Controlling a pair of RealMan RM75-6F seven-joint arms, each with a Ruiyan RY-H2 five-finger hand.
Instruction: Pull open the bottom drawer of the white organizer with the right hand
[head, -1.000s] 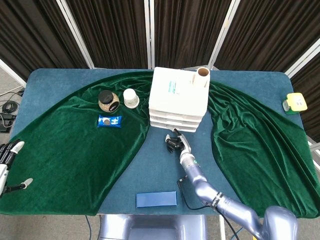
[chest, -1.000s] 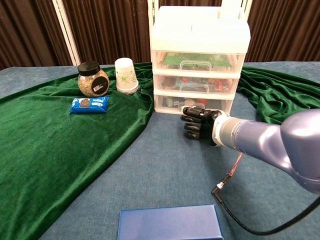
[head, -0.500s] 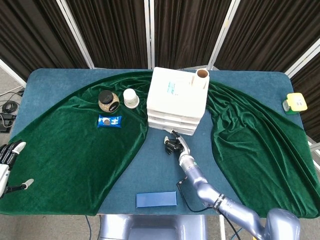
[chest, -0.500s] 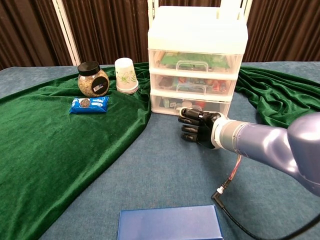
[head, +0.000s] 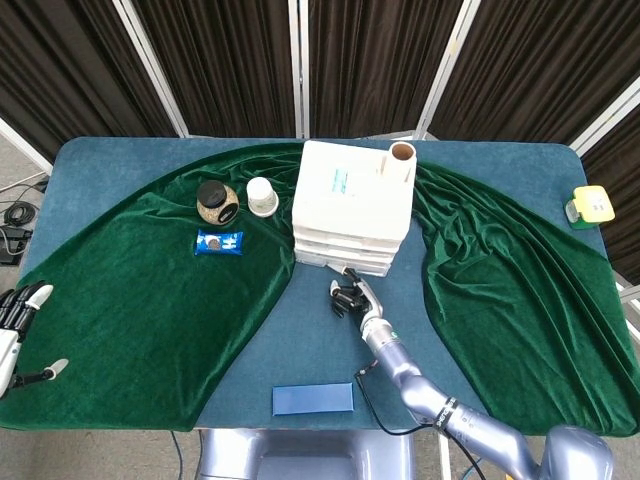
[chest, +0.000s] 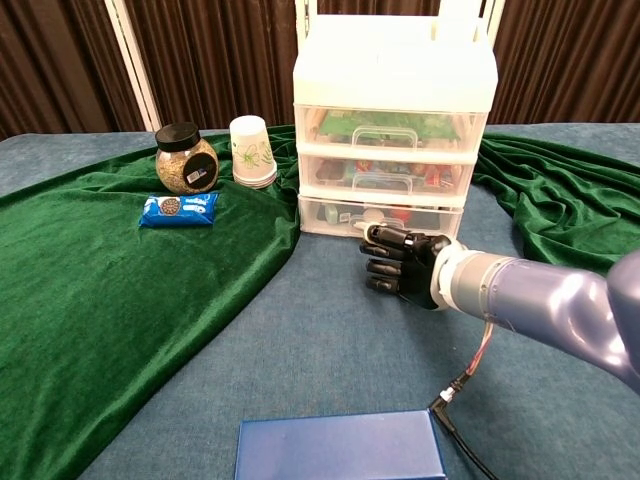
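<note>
The right hand (chest: 400, 265) had drawn back toward six o'clock over the last second, its dark fingers (chest: 385, 268) curled together at the front of the bottom drawer (chest: 375, 215); whether they hooked the handle or closed on nothing could not be told. Instead of the drawer sliding out alone, the whole white organizer (head: 352, 205) seemed to have crept toward six o'clock with the hand, the drawer front showing little or no gap. That suggested the pull was dragging the cabinet, so the task looked barely begun. At nine o'clock, far off, the left hand (head: 18, 312) hovered with fingers apart, empty, above the green cloth (head: 150, 300).
</note>
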